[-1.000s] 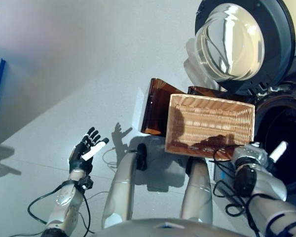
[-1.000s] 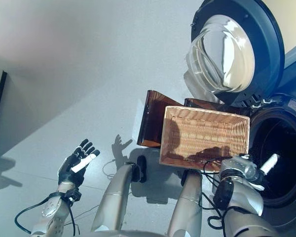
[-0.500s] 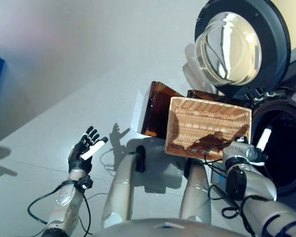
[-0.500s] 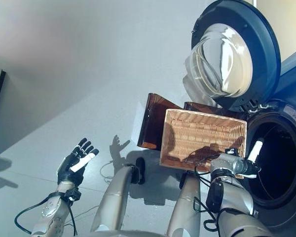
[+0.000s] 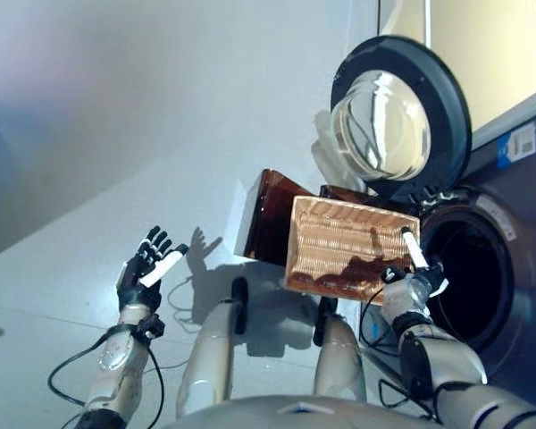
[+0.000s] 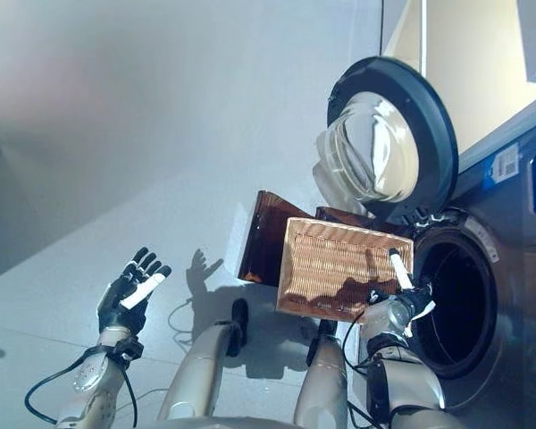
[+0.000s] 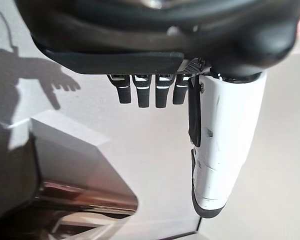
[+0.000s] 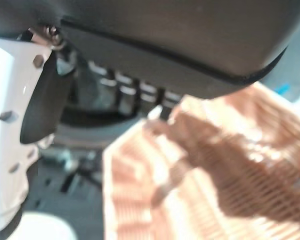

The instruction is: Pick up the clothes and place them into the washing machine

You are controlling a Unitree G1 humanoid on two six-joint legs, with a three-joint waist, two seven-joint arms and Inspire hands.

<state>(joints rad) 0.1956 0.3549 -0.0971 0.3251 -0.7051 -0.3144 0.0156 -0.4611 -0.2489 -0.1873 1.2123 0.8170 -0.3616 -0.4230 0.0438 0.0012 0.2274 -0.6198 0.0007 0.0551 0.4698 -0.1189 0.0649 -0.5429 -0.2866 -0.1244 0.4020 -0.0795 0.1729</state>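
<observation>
The shallow wicker basket (image 5: 344,243) rests on the low dark brown box (image 5: 270,214) beside the washing machine (image 5: 514,223). Its inside shows bare weave. The machine's round door (image 5: 397,112) stands open and its drum (image 5: 460,281) is dark. My right hand (image 5: 409,284) is open at the basket's near right corner, next to the drum's mouth, with its white thumb pointing up. In the right wrist view its fingertips reach the basket's corner. My left hand (image 5: 146,273) is open and empty, held up over the floor far to the left.
A white slab (image 5: 236,222) leans against the brown box's left side. Grey floor (image 5: 116,134) spreads to the left and behind. The open door stands beyond the basket's far side.
The camera has turned, so the whole picture has shifted. My right hand has moved from in front of the drum's mouth leftward to the basket's near right corner. My left hand stays put.
</observation>
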